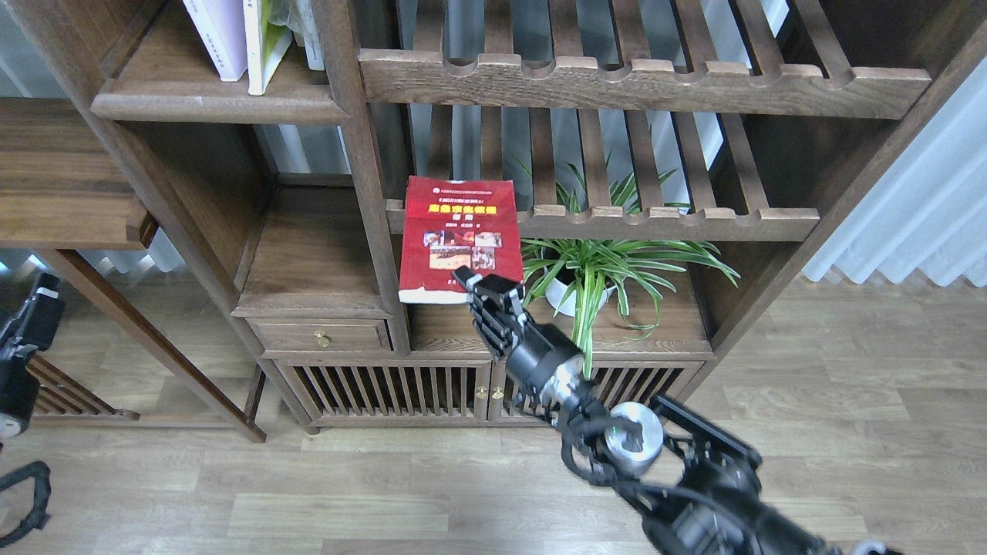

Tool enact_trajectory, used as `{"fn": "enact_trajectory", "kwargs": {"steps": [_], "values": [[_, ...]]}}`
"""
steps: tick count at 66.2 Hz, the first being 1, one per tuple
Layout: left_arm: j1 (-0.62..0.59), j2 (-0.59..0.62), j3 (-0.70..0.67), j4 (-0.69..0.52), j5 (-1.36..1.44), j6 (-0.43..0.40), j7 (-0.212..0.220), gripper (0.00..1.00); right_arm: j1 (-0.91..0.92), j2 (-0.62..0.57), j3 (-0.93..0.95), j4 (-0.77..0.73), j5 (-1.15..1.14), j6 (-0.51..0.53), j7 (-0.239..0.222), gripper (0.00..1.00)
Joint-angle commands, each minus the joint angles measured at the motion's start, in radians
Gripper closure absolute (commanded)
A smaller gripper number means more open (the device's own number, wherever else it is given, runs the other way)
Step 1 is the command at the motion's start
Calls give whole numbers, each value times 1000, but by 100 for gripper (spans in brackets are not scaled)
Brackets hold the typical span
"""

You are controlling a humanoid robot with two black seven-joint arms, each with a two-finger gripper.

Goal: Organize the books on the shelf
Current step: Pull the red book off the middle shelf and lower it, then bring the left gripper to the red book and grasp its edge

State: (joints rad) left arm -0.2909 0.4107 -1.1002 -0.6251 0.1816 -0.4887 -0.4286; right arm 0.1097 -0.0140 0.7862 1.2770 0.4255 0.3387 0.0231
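My right gripper (480, 287) is shut on the bottom edge of the dark red book (458, 231) with the yellow title. It holds the book in the air, cover facing me, in front of the bookcase post and clear of the slatted rack. The white-lavender book (217, 35) and the lime-yellow and white book (263, 38) stand upright on the solid plank shelf (216, 104) at the top left. My left gripper (37, 312) is low at the left edge, far from the books; it is too dark to show its fingers.
Two slatted racks (640, 81) (667, 223) fill the right bay. A potted spider plant (594, 270) stands under the lower rack, right of the book. Below are a small drawer (320, 335) and slatted cabinet doors (401, 389). A wooden side table (62, 185) is at the left.
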Motion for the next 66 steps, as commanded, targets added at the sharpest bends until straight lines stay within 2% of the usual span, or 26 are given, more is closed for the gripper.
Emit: {"fn": "enact_trajectory", "kwargs": {"steps": [1,6,7,20,27,29,37,42,54,55,57,66], "values": [[-7,-12,51,1,-1,0,25,0,-65,-56,27,28,-21,46,-43,96],[-5,-32,63,2,-1,0,53,0,-84,-84,34,28,-22,82,-68,96],[-4,-49,77,7,-1,0,88,0,-99,-104,47,24,-27,109,-87,96],[-7,-87,118,22,-25,0,182,0,-116,-192,48,-11,-24,150,-150,96],[-36,-116,164,24,-102,0,258,0,-120,-221,36,-51,-28,150,-216,96],[-47,-128,189,28,-146,0,300,0,-127,-230,33,-73,-31,150,-255,96],[-48,-139,227,30,-240,0,390,0,-130,-239,30,-131,-62,150,-334,96],[-47,-138,238,30,-261,0,432,0,-130,-242,30,-156,-91,150,-361,96],[-47,-122,289,30,-336,0,499,1,-127,-236,30,-179,-106,150,-431,96],[-53,-119,337,25,-423,0,523,1,-121,-227,28,-188,-106,150,-443,96],[-54,-118,358,18,-453,0,533,1,-119,-224,27,-191,-106,150,-445,96],[-71,-90,517,-56,-708,0,631,1,-110,-190,-5,-195,-103,150,-470,96]]}}
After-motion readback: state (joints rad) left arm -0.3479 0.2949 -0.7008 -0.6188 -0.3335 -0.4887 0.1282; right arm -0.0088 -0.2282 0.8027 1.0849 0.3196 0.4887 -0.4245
